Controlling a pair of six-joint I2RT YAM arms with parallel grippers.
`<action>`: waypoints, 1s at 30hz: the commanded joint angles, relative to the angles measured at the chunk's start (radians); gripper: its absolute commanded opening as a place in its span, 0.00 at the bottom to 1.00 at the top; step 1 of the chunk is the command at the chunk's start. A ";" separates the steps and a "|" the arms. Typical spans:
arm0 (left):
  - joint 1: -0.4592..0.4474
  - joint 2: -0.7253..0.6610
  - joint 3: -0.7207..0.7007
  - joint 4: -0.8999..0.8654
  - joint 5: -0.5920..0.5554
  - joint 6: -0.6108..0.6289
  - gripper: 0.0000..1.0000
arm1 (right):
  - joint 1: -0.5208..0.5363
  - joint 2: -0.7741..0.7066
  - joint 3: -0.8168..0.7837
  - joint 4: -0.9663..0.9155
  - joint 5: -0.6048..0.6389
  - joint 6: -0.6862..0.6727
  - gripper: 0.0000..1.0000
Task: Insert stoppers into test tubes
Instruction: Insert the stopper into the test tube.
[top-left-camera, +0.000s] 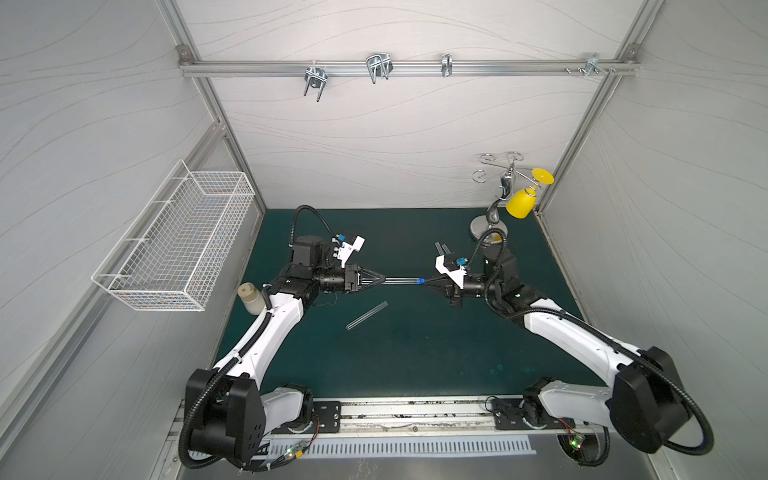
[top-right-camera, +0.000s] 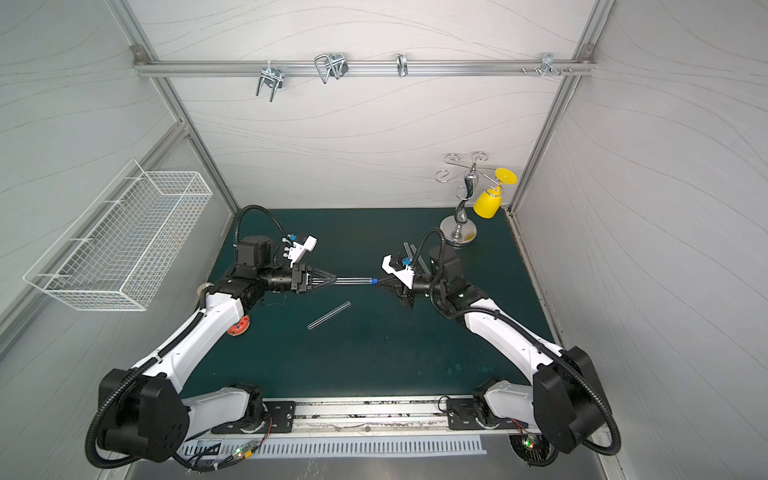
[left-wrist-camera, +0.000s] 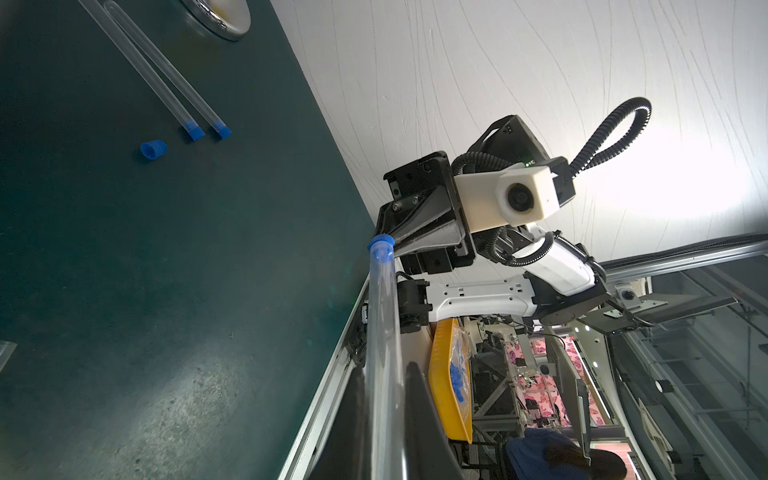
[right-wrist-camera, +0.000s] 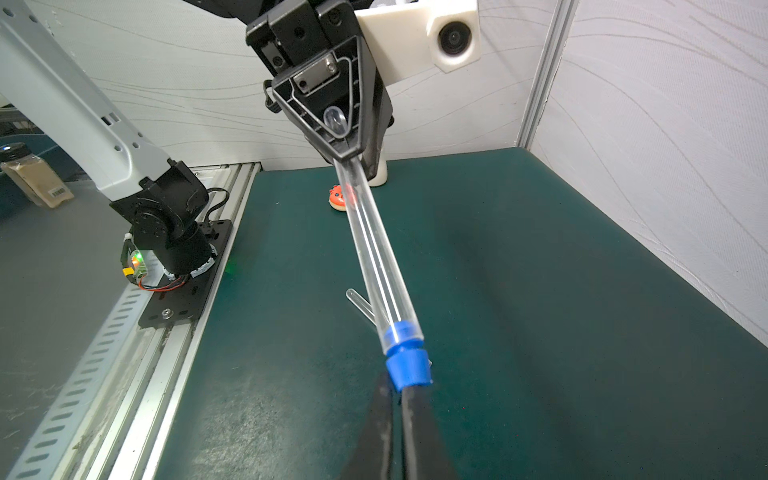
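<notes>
My left gripper (top-left-camera: 380, 281) is shut on a clear test tube (top-left-camera: 401, 281) and holds it level above the green mat. A blue stopper (top-left-camera: 420, 281) sits in the tube's open end (right-wrist-camera: 407, 365). My right gripper (right-wrist-camera: 397, 388) is shut, with nothing between its fingers, and its tips are against the stopper's outer face. Another test tube (top-left-camera: 367, 316) without a stopper lies on the mat below. Two test tubes with blue stoppers in them (left-wrist-camera: 166, 79) lie side by side behind the right wrist. A loose stopper (left-wrist-camera: 153, 150) lies beside them.
A cream-capped bottle (top-left-camera: 251, 298) stands by the left arm, and a red-orange object (top-right-camera: 240, 325) lies near it. A metal stand (top-left-camera: 488, 228) carrying a yellow cup (top-left-camera: 519, 203) fills the back right corner. A white wire basket (top-left-camera: 178, 245) hangs on the left wall.
</notes>
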 joint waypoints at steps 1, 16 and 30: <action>-0.033 -0.007 0.007 0.026 0.041 0.010 0.00 | 0.050 0.007 0.035 0.077 -0.080 -0.027 0.05; -0.045 0.004 0.028 -0.038 0.120 0.117 0.00 | 0.038 0.005 0.085 -0.060 -0.115 -0.252 0.04; -0.070 0.016 0.083 -0.229 0.172 0.336 0.00 | 0.078 0.003 0.154 -0.224 -0.134 -0.524 0.03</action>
